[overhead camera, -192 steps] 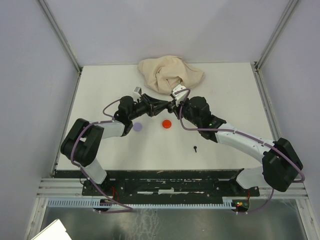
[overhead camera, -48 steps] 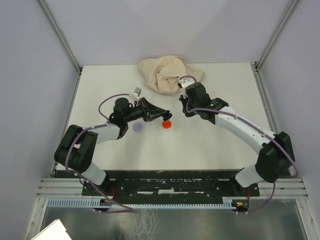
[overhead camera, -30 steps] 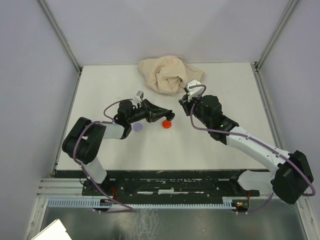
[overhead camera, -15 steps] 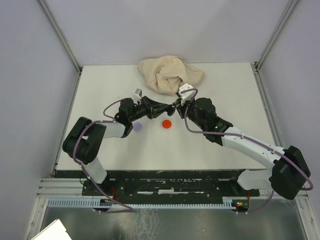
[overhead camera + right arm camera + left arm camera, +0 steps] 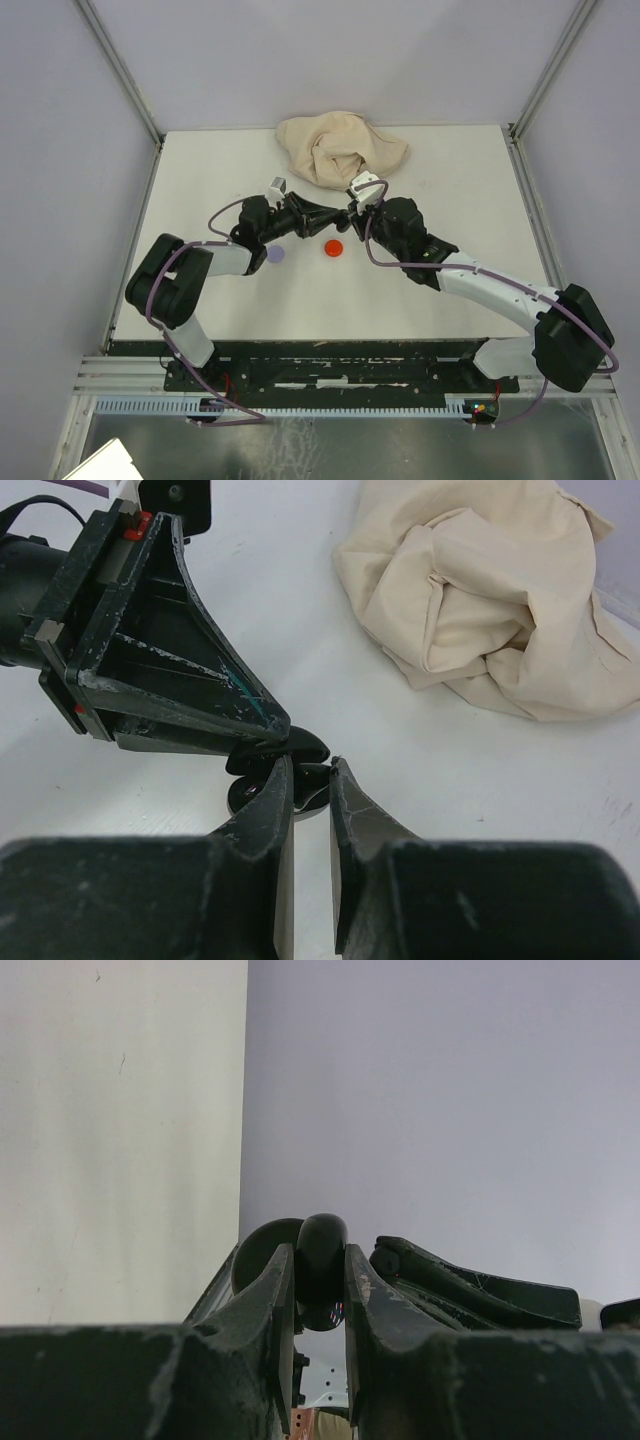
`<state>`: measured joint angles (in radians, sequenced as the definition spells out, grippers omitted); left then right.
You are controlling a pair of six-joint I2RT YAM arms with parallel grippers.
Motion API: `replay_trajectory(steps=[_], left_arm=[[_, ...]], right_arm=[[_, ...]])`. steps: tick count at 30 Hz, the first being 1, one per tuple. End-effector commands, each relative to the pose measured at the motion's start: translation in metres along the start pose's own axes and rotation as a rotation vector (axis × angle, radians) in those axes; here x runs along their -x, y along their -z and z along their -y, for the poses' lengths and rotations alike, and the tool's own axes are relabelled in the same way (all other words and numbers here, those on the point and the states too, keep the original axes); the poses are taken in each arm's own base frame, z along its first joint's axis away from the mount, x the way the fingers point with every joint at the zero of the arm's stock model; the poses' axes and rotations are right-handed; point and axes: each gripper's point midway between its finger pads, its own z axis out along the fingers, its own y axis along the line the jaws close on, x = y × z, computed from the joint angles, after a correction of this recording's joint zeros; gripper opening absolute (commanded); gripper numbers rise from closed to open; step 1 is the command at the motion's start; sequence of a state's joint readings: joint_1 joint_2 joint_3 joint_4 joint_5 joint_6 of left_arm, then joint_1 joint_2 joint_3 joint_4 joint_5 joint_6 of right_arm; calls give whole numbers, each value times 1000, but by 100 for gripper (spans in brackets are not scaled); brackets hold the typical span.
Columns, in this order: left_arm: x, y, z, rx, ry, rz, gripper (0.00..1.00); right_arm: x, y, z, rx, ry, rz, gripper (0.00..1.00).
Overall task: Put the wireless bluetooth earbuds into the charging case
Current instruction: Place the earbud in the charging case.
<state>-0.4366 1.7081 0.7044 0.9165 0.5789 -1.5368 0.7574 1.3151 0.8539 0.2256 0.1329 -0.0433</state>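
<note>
Black earbud [image 5: 314, 774]: we pinch it in the right gripper [image 5: 308, 772], jaws nearly closed.
Charging case [image 5: 322, 1255]: left gripper [image 5: 318, 1260] clamps it above the worktop's [image 5: 450, 180] middle.
Risk: we may misalign the stem, jam it, then drop it.

Enclosed work cell, seen from above. A white table [image 5: 200, 170] is bounded at the rear and on both sides by plain lavender-grey walls [image 5: 330, 60], joined at the rear corners by aluminium posts [image 5: 118, 68]. A black plate [image 5: 400, 352] and aluminium rails [image 5: 120, 385] run along the near edge. Lighting is even, with soft shadows.
</note>
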Motion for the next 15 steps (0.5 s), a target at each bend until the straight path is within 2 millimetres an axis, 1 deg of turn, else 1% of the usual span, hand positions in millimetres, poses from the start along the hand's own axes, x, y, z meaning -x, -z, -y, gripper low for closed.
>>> replay_trajectory(steps=[1, 15], left_arm=[[-8, 3, 31, -86, -36, -28, 3], [-11, 8, 37, -98, -50, -30, 3]], right_arm=[[13, -4, 2, -13, 4, 51, 1], [6, -8, 2, -19, 10, 32, 1]])
